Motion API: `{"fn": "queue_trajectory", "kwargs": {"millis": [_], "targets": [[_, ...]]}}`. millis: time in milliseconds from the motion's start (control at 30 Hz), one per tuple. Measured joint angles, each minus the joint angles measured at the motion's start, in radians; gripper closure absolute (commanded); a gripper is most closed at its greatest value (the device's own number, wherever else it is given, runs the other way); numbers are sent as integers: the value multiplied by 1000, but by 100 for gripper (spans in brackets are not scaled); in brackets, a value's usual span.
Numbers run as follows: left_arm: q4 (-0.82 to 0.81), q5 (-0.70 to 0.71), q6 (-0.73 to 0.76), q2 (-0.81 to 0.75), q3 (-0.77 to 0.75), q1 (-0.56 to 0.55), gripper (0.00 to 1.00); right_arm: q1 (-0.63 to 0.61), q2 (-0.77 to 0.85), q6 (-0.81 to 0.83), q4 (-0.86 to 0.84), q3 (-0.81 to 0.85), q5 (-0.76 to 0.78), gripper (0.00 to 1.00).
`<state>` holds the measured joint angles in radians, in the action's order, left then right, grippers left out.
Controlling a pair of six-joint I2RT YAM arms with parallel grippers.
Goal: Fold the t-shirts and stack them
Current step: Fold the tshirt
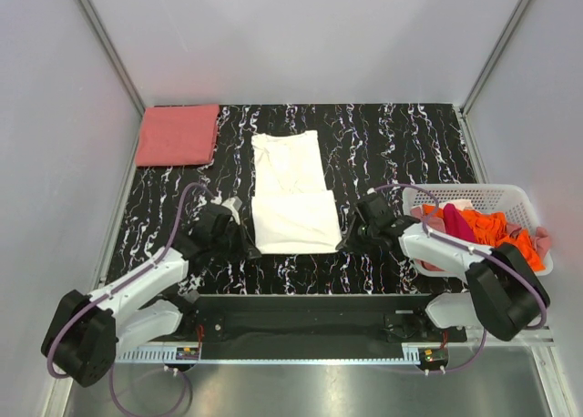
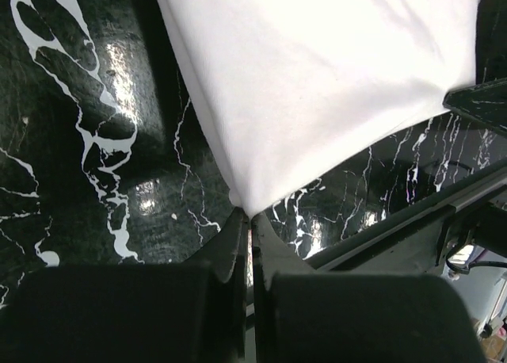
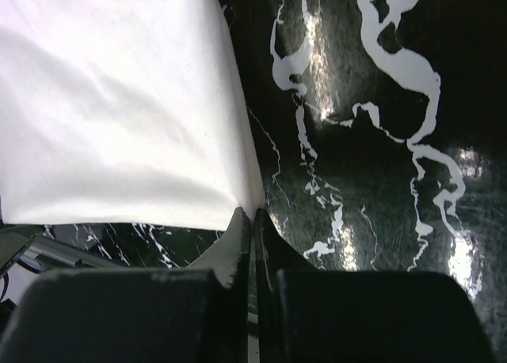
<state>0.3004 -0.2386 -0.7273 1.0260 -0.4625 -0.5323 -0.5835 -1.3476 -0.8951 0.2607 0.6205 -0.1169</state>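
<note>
A cream-white t-shirt [image 1: 291, 194] lies partly folded in a long strip on the black marbled table [image 1: 383, 144]. My left gripper [image 1: 250, 250] is shut on its near left corner [image 2: 247, 198]. My right gripper [image 1: 343, 244] is shut on its near right corner [image 3: 252, 208]. A folded salmon-pink t-shirt [image 1: 178, 135] lies at the far left. Magenta and orange t-shirts [image 1: 483, 228] are heaped in the basket on the right.
A white slatted plastic basket [image 1: 496, 197] stands at the right edge of the table. Grey walls close in the table on three sides. A metal rail [image 1: 310, 330] runs along the near edge by the arm bases.
</note>
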Motion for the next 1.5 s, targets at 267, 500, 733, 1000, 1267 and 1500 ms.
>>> {"fn": "queue_trajectory", "kwargs": {"millis": [267, 500, 733, 1000, 1267, 1500], "targets": [[100, 4, -17, -122, -14, -41, 100, -7, 188, 40, 106, -4, 4, 100], [192, 24, -5, -63, -232, -40, 100, -8, 174, 151, 214, 216, 31, 100], [236, 34, 69, 122, -445, 89, 100, 96, -45, 303, 256, 485, -7, 100], [251, -15, 177, 483, -795, 265, 100, 212, -460, 465, 322, 965, -126, 98], [257, -58, 221, 858, -1162, 364, 100, 278, -865, 522, 361, 1445, -264, 96], [238, -126, 249, 1198, -1487, 410, 85, 317, -1222, 524, 376, 1841, -344, 88]]}}
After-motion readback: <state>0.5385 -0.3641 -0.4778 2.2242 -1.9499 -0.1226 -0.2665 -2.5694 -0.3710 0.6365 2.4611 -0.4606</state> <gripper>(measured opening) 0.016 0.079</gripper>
